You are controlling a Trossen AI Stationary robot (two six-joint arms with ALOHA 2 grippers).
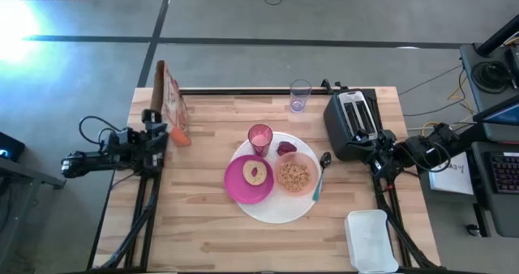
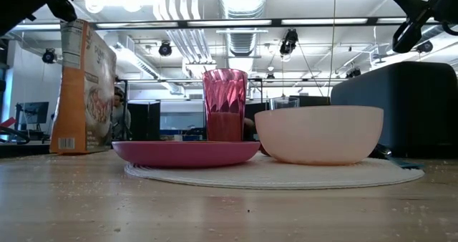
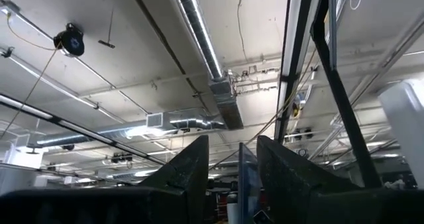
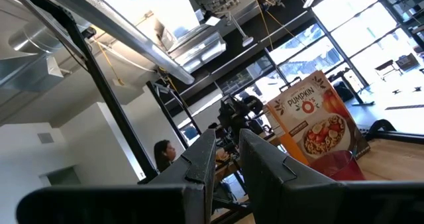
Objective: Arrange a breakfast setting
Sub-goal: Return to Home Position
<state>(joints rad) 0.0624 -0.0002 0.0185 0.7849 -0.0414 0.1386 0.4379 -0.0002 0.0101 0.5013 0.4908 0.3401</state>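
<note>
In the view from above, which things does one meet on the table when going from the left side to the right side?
Orange cardboard cereal box → round magenta plate → peach translucent bowl → teal-handled spoon → black two-slot toaster.

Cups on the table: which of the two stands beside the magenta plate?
The pink cup, by the magenta plate; the clear cup stands apart on bare wood near the toaster.
</note>
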